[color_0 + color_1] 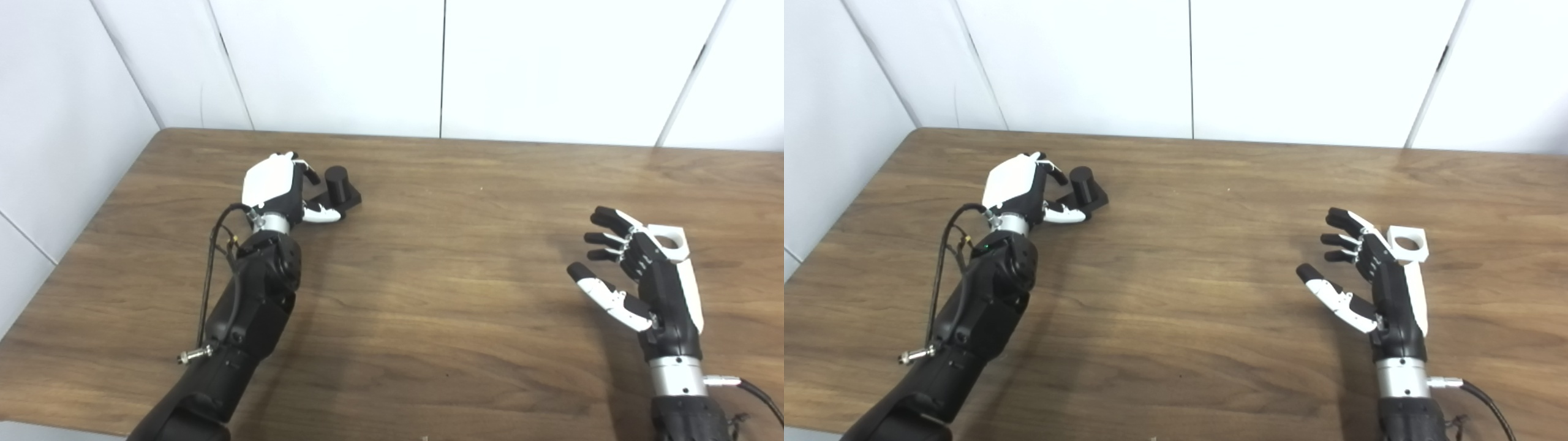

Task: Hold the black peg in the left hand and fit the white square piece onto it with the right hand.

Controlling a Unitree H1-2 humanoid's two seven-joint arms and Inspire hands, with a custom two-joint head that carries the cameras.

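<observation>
The black peg (336, 182), a short cylinder on a flat black base, stands on the wooden table (441, 294) at the back left. My left hand (278, 187) is right beside it, on its left. The fingers are apart, curled above the base's left end, with the thumb along its front edge; the peg rests on the table. The white square piece (1407, 243), with a round hole, lies on the table at the right. My right hand (1372, 282) is open and empty just left of it, palm facing left. The hand partly hides the piece in the left eye view.
White wall panels (441, 61) stand behind the table's far edge. The table's left edge runs diagonally past my left arm (245, 318). A cable hangs along the left forearm, and another leaves the right wrist (677, 373).
</observation>
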